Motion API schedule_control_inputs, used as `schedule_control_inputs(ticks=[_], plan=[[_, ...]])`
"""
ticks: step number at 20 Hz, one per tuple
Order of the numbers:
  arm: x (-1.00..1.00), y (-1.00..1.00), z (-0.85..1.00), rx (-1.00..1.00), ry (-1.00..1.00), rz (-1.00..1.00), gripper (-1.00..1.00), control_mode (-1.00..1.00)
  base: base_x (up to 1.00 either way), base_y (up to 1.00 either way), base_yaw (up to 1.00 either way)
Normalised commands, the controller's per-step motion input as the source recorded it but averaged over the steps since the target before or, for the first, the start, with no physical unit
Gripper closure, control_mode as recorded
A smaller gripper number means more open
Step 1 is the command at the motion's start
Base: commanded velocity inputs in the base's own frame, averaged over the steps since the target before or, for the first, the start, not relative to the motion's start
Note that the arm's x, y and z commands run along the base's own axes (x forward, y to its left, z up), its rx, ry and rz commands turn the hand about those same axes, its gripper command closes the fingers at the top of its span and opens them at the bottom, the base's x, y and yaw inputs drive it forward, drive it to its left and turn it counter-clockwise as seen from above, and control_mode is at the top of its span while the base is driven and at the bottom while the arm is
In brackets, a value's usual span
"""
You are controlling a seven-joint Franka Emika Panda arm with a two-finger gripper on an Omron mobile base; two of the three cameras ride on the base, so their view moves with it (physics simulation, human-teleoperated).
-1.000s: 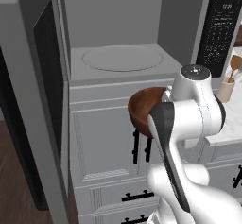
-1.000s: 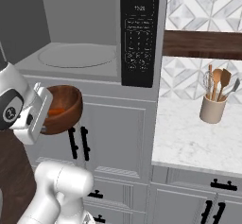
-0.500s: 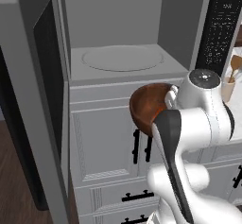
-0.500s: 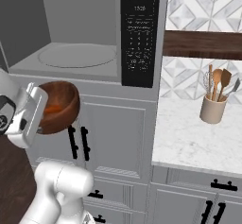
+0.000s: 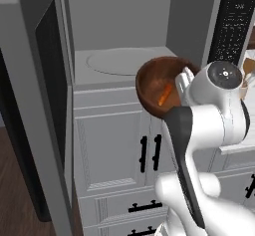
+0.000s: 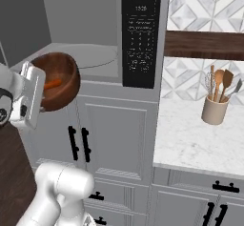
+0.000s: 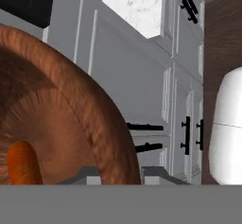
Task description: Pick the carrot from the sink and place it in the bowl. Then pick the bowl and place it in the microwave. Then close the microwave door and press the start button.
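Grey cabinetry surrounds the built-in grey microwave (image 5: 124, 41), its grey-framed door (image 5: 35, 105) swung open. One round reddish-brown wooden bowl (image 5: 159, 91) rides tilted in the air before the cavity mouth, its rim pinched by the hand (image 7: 122, 175), fingers nearly together. One thin orange carrot (image 5: 165, 94) lies inside: first step done. Remaining, by judgement: seating the bowl on the turntable (image 5: 122, 60), shutting the door, pressing start.

Both base cameras look forward from behind the arm, left and right, sharing the open microwave (image 5: 124, 56) and bowl (image 6: 59, 82); the hand camera sits close against the bowl's rim.
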Motion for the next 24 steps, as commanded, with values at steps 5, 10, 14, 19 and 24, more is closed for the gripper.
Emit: schedule_control_inputs(ticks=[5, 10, 14, 19, 24], plan=[[0.72, 0.0, 0.54, 0.0, 0.02, 0.0, 1.0, -1.0, 0.0, 0.0, 0.0], [0.83, 0.02, 0.36, 0.0, 0.14, 0.0, 1.0, -1.0, 0.0, 0.0, 0.0], [0.84, 0.1, 0.03, 0.0, 0.11, 0.0, 1.0, -1.0, 0.0, 0.0, 0.0], [0.73, 0.0, 0.0, 0.0, -0.08, 0.0, 1.0, -1.0, 0.0, 0.0, 0.0], [0.57, 0.02, 0.0, 0.0, -0.02, 0.0, 1.0, -1.0, 0.0, 0.0, 0.0]])
